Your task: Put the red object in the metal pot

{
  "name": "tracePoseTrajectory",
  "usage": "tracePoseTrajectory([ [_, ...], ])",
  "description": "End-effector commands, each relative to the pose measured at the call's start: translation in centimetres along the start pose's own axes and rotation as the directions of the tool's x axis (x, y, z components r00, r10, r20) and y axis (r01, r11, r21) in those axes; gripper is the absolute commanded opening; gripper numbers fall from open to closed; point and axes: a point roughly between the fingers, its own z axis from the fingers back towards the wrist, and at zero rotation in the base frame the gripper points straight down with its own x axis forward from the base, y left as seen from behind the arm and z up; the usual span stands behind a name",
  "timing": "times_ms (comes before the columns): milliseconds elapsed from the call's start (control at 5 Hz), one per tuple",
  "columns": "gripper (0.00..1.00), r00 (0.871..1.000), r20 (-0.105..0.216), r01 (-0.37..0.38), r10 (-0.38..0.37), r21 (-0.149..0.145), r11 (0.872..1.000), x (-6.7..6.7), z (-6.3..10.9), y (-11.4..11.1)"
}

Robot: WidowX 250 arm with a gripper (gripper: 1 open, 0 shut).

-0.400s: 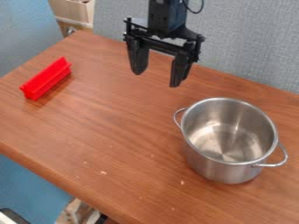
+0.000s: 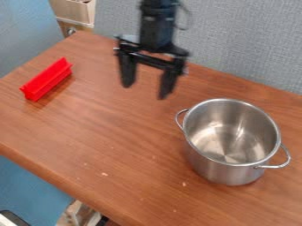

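The red object [image 2: 46,79], a small bright red block, lies on the wooden table near its left edge. The metal pot [image 2: 234,140], shiny with two loop handles, stands empty at the right of the table. My gripper [image 2: 147,79] hangs above the table's middle back, pointing down, between block and pot and nearer the pot. Its two black fingers [image 2: 126,71] stand wide apart with nothing between them.
The wooden table [image 2: 118,132] has its front edge running diagonally from lower left to bottom centre. A beige box-like thing [image 2: 76,12] stands behind the table's far left corner, against a blue wall.
The gripper has shifted left, toward the red block, and looks slightly lower. Block and pot have not moved.
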Motion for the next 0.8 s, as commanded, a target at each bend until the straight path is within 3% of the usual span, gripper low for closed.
tracePoseTrajectory([
  [0,1.00,0.998,0.060,-0.030,0.029,0.008,1.000,0.5,1.5,4.5],
  [600,1.00,0.989,0.087,-0.119,0.117,0.020,0.993,1.0,0.9,15.7],
])
